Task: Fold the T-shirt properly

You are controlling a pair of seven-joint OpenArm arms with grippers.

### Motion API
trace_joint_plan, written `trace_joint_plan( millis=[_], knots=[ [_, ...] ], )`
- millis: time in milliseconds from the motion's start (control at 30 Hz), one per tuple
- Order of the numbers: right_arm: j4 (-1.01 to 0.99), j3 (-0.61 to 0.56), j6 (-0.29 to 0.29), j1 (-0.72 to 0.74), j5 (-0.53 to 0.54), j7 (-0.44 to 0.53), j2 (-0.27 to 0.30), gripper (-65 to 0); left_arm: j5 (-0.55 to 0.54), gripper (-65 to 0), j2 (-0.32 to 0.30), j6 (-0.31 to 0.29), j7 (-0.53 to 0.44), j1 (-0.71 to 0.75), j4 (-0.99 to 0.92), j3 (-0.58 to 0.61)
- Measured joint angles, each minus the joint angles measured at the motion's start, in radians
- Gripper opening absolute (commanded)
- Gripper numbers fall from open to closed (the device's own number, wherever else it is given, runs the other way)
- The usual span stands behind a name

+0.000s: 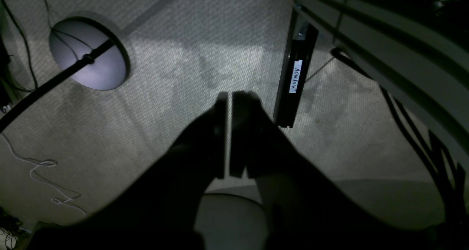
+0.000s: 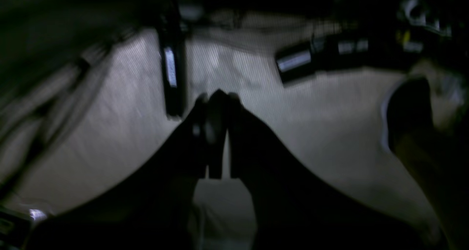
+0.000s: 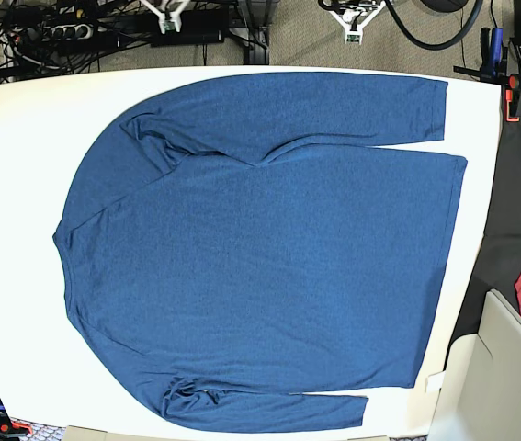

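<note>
- Lying flat and unfolded across the white table: T-shirt, both sleeves along its sides.
- Pressed together, empty, off the table: left gripper, right gripper.
- Every fold left.

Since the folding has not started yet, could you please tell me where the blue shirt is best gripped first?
I would take the shirt by the cuff of the far sleeve, coming from the table's far edge: the sleeve lies flat and straight there, near the edge, ready to fold inward.
</note>
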Motion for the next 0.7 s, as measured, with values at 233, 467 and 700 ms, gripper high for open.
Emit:
trace_joint_plan(
  millis=[233, 467, 700],
  knots=[
    [0.018, -0.001, -0.024, 0.041, 0.000, 0.007, 0.021, -64.6, 0.000, -64.9, 0.019, 0.000, 0.000, 0.000, 0.000, -0.003],
    [0.014, 0.000, -0.018, 0.024, 0.000, -0.001, 0.016, -56.9, 0.000, -65.0, 0.015, 0.000, 0.000, 0.002, 0.035, -0.003],
    [0.016, 0.000, -0.018, 0.032, 0.000, 0.004, 0.019, -60.6, 0.000, -65.0, 0.003, -0.001, 0.001, 0.006, 0.036, -0.003]
  ],
)
